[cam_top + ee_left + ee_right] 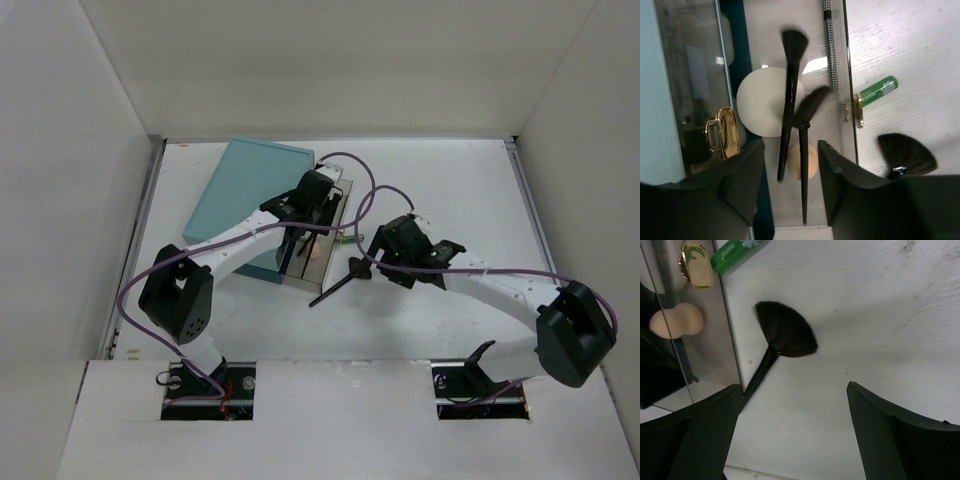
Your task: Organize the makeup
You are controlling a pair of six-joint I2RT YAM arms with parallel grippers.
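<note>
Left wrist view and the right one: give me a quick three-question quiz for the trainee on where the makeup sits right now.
1. True or false: the fan brush lies inside the case.
2. Which thing lies on the table, outside the case? A: white puff. B: green tube. C: peach sponge.
3. Which gripper hangs over the fan brush, jaws open?
Key: 1 false, it lies on the table; 2 B; 3 the right gripper.
</note>
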